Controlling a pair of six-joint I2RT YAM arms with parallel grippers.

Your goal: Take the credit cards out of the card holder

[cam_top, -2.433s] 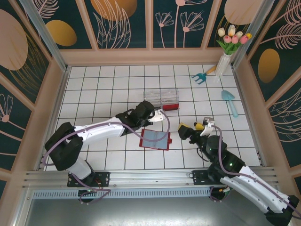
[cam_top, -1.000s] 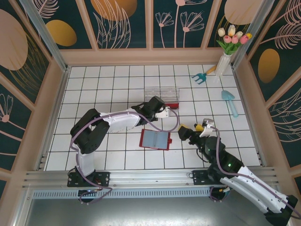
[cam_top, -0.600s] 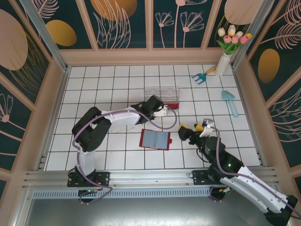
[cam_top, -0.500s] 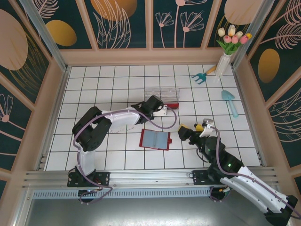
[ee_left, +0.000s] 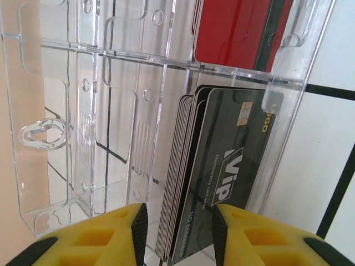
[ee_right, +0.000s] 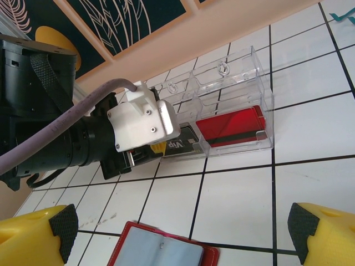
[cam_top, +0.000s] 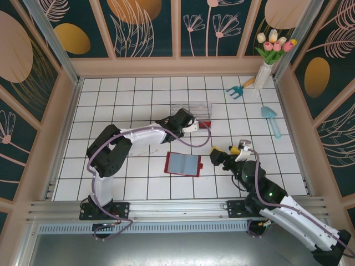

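The left fingers (ee_left: 105,235) are sitting open around the black cards (ee_left: 227,160) in the clear tray (ee_left: 55,83); the right fingers (ee_right: 33,233) are hanging wide. Close on the cards and lift them out.

A robot lab cell: a left arm (cam_top: 136,137) and a right arm (cam_top: 275,198) bolted on a metal rail (cam_top: 177,208), a white tiled table (cam_top: 111,100), walls (cam_top: 144,27) with painted flowers

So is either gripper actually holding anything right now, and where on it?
Nothing looks held. The left gripper has its jaws apart at the near edge of the black card, which stands in the clear tray. The right gripper is open and empty.
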